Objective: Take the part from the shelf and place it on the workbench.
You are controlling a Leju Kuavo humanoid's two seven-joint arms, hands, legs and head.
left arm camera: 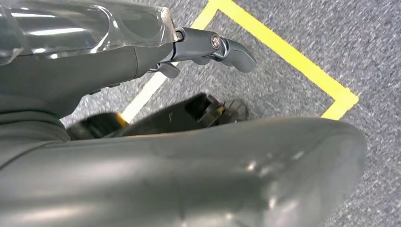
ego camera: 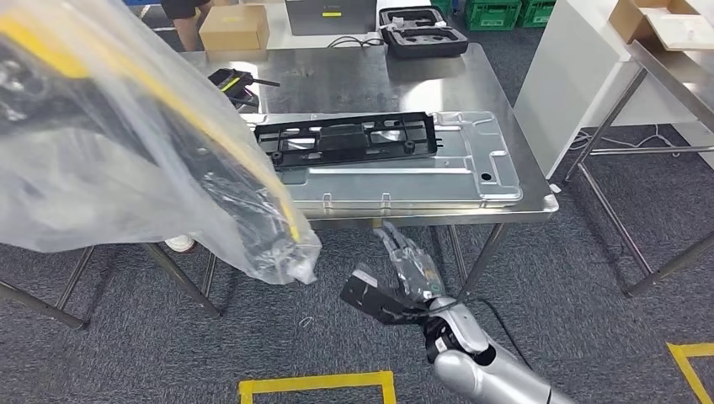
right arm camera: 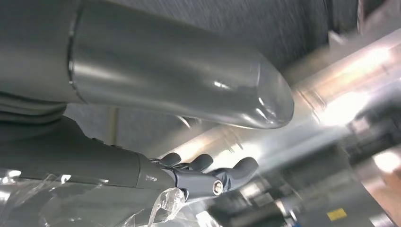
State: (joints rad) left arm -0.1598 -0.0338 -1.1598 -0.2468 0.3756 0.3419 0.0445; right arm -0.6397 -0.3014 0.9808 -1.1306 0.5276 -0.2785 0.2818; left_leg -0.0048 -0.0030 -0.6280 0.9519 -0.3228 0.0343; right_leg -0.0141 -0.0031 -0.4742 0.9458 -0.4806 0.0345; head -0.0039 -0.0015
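A large clear plastic bag [ego camera: 126, 168] hangs close in front of me at the left, raised above the floor. Inside it is a long black part [ego camera: 257, 223] with a yellow strip. My left hand [left arm camera: 94, 80] holds nothing: a black wheeled base with yellow marks [left arm camera: 179, 113] stands on the floor beyond the thick thumb and the dark fingers [left arm camera: 208, 47], with clear film over the fingers. My right hand [ego camera: 404, 273] is low, just under the front edge of the steel workbench [ego camera: 505, 84]. Its fingers [right arm camera: 213, 177] are stretched out and hold nothing.
On the workbench lies a silver metal panel [ego camera: 471, 181] with a black frame [ego camera: 349, 141] on it. Behind are a black-and-yellow tool [ego camera: 231, 82], a cardboard box [ego camera: 234, 27] and a black case [ego camera: 425, 34]. Another table [ego camera: 674, 76] stands at the right. Yellow tape [ego camera: 316, 383] marks the floor.
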